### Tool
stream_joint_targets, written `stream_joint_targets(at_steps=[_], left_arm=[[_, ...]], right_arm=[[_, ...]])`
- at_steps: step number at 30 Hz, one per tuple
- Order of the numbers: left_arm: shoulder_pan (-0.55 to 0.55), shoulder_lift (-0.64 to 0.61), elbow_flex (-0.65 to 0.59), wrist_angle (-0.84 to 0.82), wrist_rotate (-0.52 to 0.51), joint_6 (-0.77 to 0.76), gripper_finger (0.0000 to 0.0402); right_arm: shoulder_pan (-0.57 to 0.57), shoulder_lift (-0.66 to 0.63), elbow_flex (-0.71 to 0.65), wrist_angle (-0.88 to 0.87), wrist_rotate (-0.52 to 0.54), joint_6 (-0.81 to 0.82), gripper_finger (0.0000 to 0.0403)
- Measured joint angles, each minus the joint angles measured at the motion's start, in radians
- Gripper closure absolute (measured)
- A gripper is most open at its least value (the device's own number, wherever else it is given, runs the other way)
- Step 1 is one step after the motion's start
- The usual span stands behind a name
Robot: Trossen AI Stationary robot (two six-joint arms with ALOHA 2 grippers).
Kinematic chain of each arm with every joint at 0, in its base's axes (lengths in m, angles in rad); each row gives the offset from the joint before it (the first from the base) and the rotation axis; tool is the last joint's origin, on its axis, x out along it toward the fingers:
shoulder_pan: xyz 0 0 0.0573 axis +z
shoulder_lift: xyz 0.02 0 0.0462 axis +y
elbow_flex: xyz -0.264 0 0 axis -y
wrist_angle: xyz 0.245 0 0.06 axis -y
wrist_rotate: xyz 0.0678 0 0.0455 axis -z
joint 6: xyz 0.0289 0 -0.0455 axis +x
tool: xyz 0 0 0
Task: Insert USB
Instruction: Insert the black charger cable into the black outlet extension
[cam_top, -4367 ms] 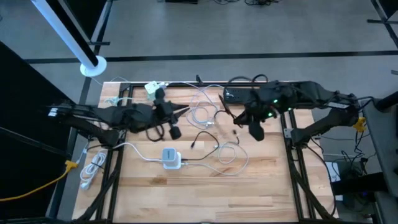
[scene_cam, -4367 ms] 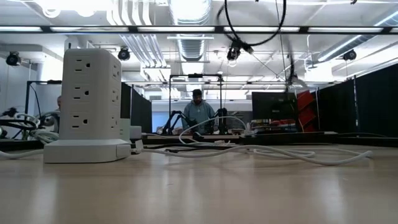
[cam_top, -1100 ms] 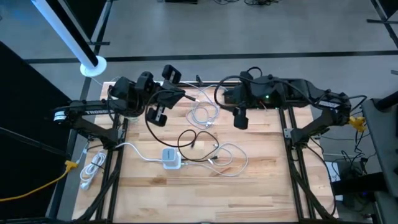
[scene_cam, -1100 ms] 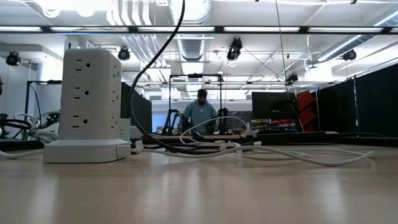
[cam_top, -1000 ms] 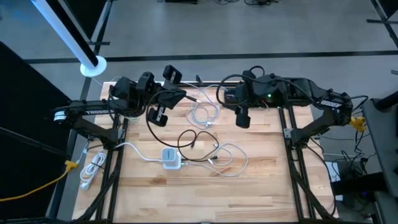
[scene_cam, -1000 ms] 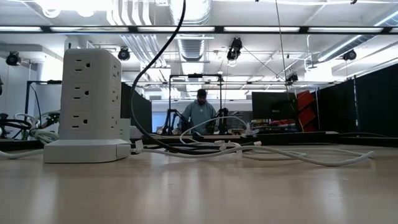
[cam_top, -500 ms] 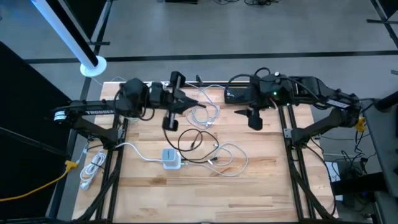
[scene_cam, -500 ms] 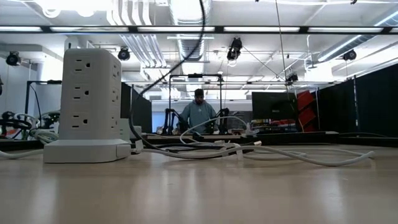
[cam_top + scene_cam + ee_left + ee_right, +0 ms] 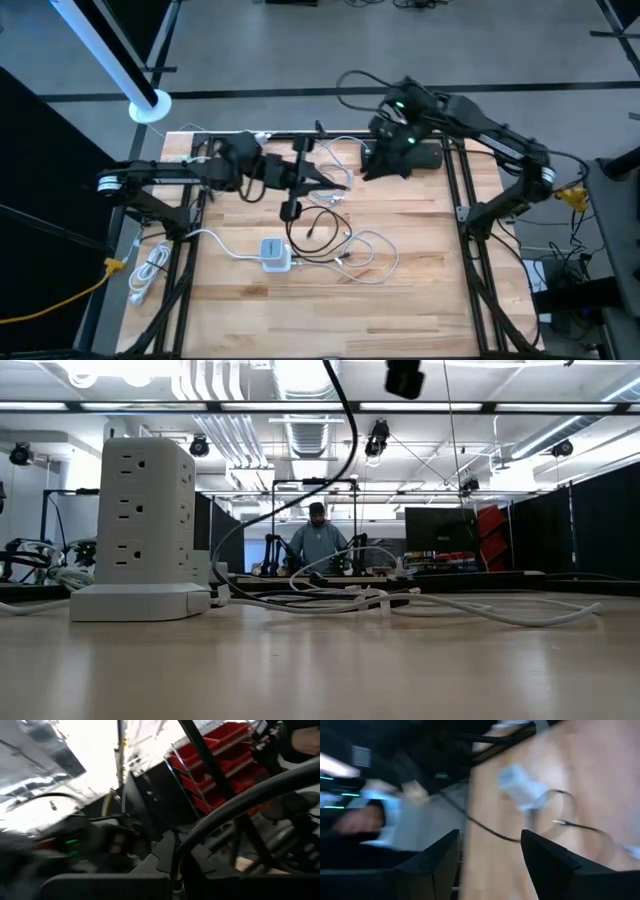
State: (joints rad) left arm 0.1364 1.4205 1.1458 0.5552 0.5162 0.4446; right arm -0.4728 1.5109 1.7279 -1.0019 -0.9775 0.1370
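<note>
My left gripper [image 9: 335, 181], fingers pinching the black cable [image 9: 322, 222], swung frame-centre toward the power strip [image 9: 275, 253]; right gripper [image 9: 487, 857], spread, moved up and slightly left, staying near the middle.

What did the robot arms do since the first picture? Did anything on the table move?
The left tool swung back toward the table's far edge, then out over the middle, staying shut on the black cable, which now loops up higher. The right tool moved a little toward the table's far edge and slightly left, staying near the middle. The white power tower and the white cables stayed where they were.
</note>
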Motion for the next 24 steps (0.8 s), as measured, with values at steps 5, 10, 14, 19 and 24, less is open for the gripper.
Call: stream_joint_targets(at_steps=[5,10,14,19,24], left_arm=[[-0.005,0.031,0.000,0.011,0.010,0.020,0.0399],[-0.005,0.033,0.000,0.010,0.023,0.077,0.0399],[-0.005,0.032,0.000,0.021,0.077,0.118,0.0399],[-0.006,0.031,0.000,0.028,0.082,0.145,0.0399],[-0.007,0.030,0.000,0.028,0.093,0.159,0.0399]], right_arm=[[-0.026,0.122,0.058,0.055,-0.324,0.070,0.0211],[0.014,0.163,0.059,0.147,-0.395,0.190,0.0211],[0.027,0.172,0.060,0.233,-0.441,0.277,0.0211],[0.072,0.170,0.060,0.322,-0.445,0.381,0.0213],[0.117,0.170,0.060,0.339,-0.445,0.405,0.0213]])
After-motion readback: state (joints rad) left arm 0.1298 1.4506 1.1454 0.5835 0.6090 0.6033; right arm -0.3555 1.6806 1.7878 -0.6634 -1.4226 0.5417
